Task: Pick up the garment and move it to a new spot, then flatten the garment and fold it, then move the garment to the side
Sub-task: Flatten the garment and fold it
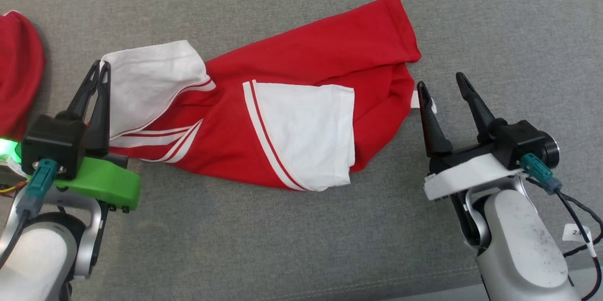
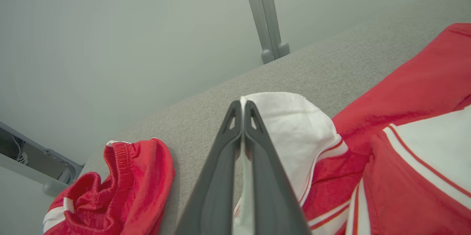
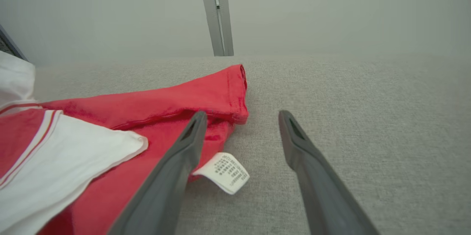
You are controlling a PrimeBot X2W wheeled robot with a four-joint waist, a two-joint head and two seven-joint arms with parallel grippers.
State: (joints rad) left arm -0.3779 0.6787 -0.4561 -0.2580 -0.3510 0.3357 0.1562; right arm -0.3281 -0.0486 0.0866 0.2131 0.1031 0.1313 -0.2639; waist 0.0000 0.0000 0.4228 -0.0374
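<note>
A red garment (image 1: 301, 65) with white sleeves and white stripes lies crumpled across the grey cushion (image 1: 282, 225). My left gripper (image 1: 101, 68) is shut on the edge of its white left sleeve (image 2: 294, 124), and the white cloth shows pinched between the fingers (image 2: 224, 161) in the left wrist view. Just off the garment's right end my right gripper (image 1: 440, 82) stands open, its left finger (image 3: 184, 150) over the red hem (image 3: 235, 95). A white care label (image 3: 224, 172) pokes out between its fingers.
A second red garment (image 1: 19, 70) with an elastic band (image 2: 121, 176) lies bunched at the far left. A grey metal post (image 2: 265, 18) rises behind the cushion's back edge. Bare cushion stretches to the right and toward me.
</note>
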